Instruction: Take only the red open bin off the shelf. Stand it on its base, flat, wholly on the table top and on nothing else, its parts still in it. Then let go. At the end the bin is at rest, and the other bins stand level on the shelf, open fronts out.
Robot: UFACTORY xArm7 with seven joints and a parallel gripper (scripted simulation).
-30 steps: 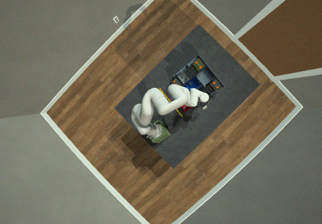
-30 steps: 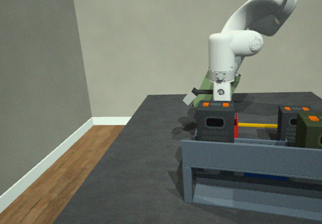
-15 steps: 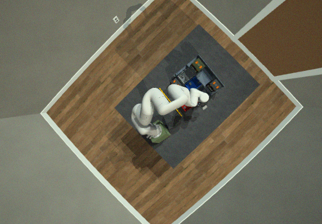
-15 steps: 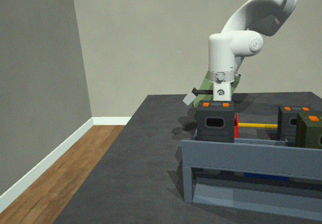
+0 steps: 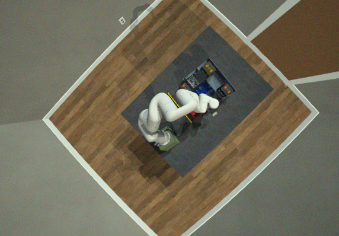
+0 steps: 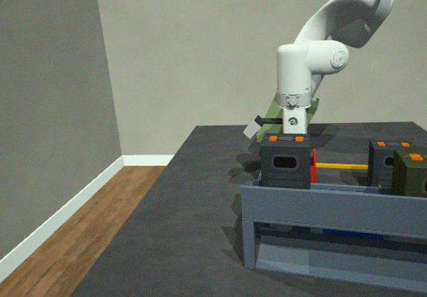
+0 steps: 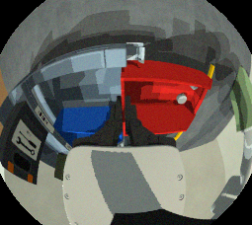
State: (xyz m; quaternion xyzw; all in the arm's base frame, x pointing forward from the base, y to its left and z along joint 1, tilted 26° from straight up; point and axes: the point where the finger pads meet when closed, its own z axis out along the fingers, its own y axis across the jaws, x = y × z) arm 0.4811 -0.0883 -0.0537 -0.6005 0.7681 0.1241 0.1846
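The red open bin is right under my wrist, with a small grey part inside it. In the exterior view only a red sliver of the bin shows behind a dark box. From above, a corner of the bin shows under my arm. My gripper is shut on the red bin's left side wall, which runs between the two fingers. In the exterior view the fingers are hidden behind the dark box. A blue bin sits just left of the red one.
The grey shelf carries dark and olive boxes on top and the blue bin lower down. A yellow bar lies behind the shelf. My green base stands at the table's far side.
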